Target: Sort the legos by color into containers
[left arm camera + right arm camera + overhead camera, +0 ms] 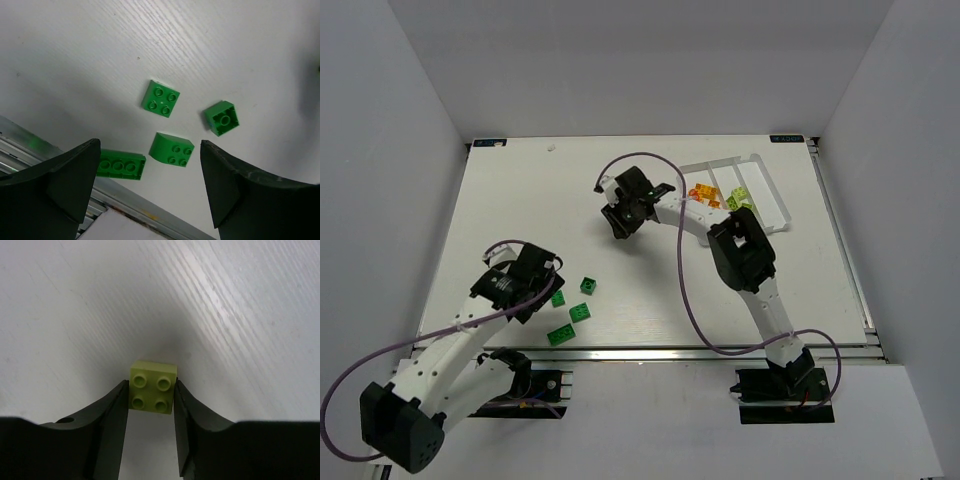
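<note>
Green bricks [160, 98] come first. Four of them lie loose on the white surface [75, 50], close to the near edge. One is long, one has a round back, one is a flat square and one is square too. The left tool [149, 160] hangs over them with its fingers spread wide, holding nothing.

Further out, in the middle of the surface, the right tool [151, 395] is down low. Its two fingers press on both sides of a yellow-green brick [153, 374], pinching it. That brick sits flat on the surface with its studs up.

Farthest away, at the back right, lies the white tray [770, 200] with its long lanes. Some orange bricks [700, 193] and other yellow-green bricks [737, 198] are already in it. They seem to lie in lanes side by side, but they are too small from up high to be sure.

These bricks are hard, light and smooth. They will not squash, but I think one can slip or twist if it is held by a corner. The flat side walls are the best place to grab, and the pinched brick is held that way. I judge it is ready to lift and carry to the lane of its own colour.
</note>
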Robot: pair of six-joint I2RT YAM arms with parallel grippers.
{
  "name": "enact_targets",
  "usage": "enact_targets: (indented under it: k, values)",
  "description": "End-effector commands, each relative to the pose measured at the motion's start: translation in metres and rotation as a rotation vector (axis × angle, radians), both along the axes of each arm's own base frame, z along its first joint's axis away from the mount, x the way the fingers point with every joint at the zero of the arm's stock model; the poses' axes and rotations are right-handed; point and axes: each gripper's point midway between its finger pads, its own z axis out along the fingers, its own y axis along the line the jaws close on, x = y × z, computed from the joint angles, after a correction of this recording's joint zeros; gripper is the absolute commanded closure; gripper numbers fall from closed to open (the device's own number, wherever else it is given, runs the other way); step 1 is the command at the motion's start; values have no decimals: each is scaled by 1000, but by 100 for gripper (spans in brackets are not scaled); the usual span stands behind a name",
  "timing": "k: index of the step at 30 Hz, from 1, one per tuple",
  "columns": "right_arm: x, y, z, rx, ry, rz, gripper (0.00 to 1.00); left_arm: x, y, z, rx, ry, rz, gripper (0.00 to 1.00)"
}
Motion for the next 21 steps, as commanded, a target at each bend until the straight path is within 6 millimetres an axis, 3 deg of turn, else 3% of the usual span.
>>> enact_targets:
  k: [1,2,3,5,6,9,13,16,18,20,21]
  values:
    - [18,-20,63,81,-97,-16,97,7,-1,-11,29,9,-17,10]
    - [18,-26,71,98,-99,-20,100,8,-2,-14,35,14,-23,10]
    - [34,-50,92,119,-118,-61,100,8,-2,-18,42,21,-30,10]
    - [39,-67,108,156,-97,-78,100,13,-3,-23,60,26,-51,9]
    - [48,-88,120,178,-91,-112,100,14,-3,-27,67,31,-57,9]
    - [69,-153,123,158,-67,-233,100,21,-4,-36,101,49,-85,9]
    - [86,-234,111,90,-75,-380,100,29,-10,-49,125,84,-128,9]
    - [90,-259,92,22,-66,-408,100,33,-9,-59,166,127,-153,10]
    - [98,-277,78,-10,-57,-444,100,39,-7,-61,202,143,-160,10]
    - [112,-295,78,-34,-79,-489,100,44,-8,-61,221,145,-182,10]
    - [117,-300,67,-46,-62,-501,100,45,-7,-64,227,156,-182,10]
